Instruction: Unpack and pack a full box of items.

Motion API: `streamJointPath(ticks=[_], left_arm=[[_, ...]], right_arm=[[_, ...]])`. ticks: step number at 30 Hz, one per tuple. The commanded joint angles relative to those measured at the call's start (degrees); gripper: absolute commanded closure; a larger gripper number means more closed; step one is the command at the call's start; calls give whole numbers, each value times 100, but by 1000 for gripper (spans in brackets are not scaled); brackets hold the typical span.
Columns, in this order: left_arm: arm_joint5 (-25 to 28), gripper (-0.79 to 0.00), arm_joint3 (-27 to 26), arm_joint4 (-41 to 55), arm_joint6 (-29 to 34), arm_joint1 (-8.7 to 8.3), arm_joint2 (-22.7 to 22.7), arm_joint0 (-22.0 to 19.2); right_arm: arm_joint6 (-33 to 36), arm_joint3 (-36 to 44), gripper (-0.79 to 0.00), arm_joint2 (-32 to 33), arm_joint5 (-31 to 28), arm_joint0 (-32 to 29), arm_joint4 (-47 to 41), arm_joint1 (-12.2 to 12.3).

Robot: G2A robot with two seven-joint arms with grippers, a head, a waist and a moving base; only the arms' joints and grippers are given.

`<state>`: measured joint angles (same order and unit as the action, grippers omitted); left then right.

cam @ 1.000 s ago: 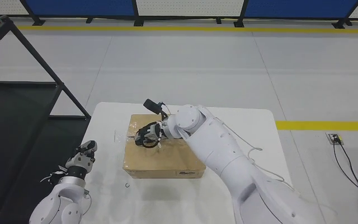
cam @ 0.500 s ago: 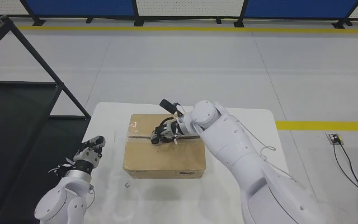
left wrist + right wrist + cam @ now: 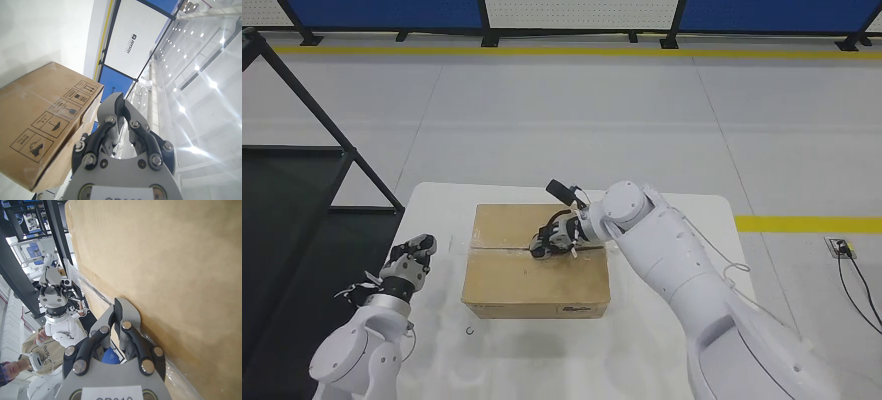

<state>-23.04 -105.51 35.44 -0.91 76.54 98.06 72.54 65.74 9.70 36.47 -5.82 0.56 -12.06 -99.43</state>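
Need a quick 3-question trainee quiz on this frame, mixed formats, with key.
1. True or false: the cardboard box has its flaps standing open.
2. The right gripper is: A) on top of the box at its taped seam; B) beside the box; C) under the box.
3. Fill in: the left gripper is ___ (open/shut).
Key: 1 false; 2 A; 3 shut.

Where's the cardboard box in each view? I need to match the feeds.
Top view: cardboard box mid-table, right end effector over its top.
Left wrist view: its printed side, beside the left end effector.
Right wrist view: its taped top, right up close.
Shared landmark: left end effector.
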Motion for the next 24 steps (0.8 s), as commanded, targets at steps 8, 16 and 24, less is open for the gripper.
streamJointPath(ticks=[8,16,24], left_arm=[[-43,0,55,-35,-26,-16,-104,-151],[-57,0,131,-54,-60,-25,-216,-275],[-101,0,189,-81,-101,-33,-339,-411]], right_arm=[[-51,136,0,188,-103,-109,55,264],[82,307,0,428,-256,-243,34,575],[155,807,0,742,-390,-519,30,966]])
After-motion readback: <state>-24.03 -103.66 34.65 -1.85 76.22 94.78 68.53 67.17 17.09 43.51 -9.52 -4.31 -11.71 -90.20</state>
